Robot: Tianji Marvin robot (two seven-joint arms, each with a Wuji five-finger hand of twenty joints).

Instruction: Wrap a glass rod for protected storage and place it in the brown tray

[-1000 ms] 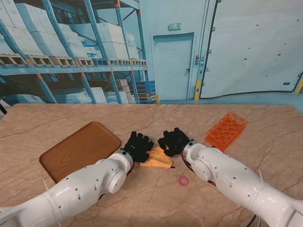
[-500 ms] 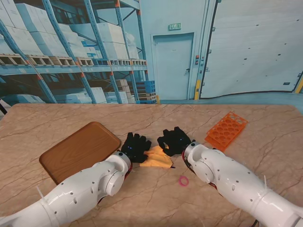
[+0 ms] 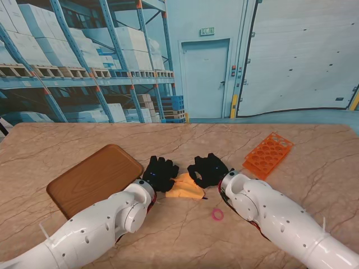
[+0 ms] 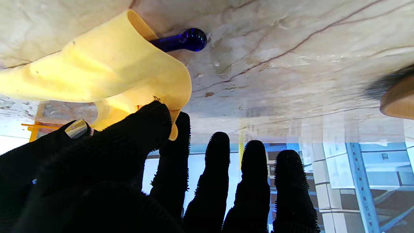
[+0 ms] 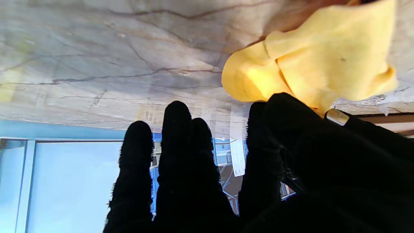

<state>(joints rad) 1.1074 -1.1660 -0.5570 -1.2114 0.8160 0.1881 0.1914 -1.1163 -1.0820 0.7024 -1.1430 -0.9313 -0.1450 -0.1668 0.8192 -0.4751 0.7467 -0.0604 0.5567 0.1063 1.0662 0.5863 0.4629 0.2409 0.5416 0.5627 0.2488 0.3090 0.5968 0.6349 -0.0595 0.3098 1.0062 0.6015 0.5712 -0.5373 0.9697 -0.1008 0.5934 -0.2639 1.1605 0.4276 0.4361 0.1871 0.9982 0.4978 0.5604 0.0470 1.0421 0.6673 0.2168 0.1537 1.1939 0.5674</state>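
Fingers [image 4: 220, 181] of the left hand [image 3: 160, 174] are extended and spread, with the thumb pressing the yellow cloth [image 3: 185, 187]; whether they grip it cannot be told. The right hand [image 3: 208, 168] shows the same pose at the cloth's opposite end, its hold equally unclear. Both forearms converge on mid-desk [image 3: 168, 235]. The brown tray [image 3: 94, 177] lies left of the hands. The cloth is loosely rolled around the glass rod [image 4: 182, 41], whose blue bulb end protrudes.

White rounded arms [image 3: 106, 224] end in black knit-gloved hands [image 3: 160, 175].
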